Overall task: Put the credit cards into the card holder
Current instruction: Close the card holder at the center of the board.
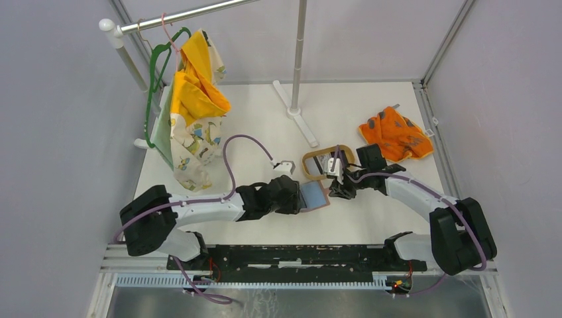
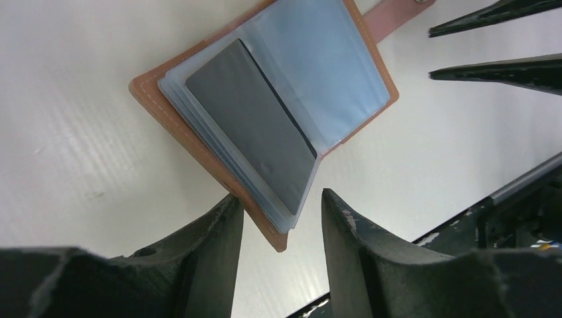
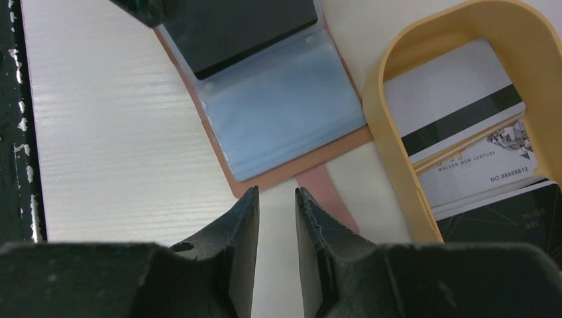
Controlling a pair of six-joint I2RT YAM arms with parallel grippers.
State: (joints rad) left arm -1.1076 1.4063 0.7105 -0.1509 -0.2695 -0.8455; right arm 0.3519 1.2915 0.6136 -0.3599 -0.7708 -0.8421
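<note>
Holder (image 1: 315, 196): probably light and floppy, lying open mid-worktop (image 1: 371, 218), one card (image 2: 255, 126) pocketed; cards (image 3: 464, 132) in tray (image 3: 391, 86) just beyond look stiff and slick, so pinch an edge; left jaws parted astride holder's corner, right jaws slightly parted, empty.

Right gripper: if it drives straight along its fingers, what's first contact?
Likely the card holder: its strap tab and brown edge lie just ahead of the open right gripper. Height is unclear, so not certain.

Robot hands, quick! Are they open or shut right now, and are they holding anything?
Left hand: open, holding nothing.
Right hand: open only a little, holding nothing.
</note>
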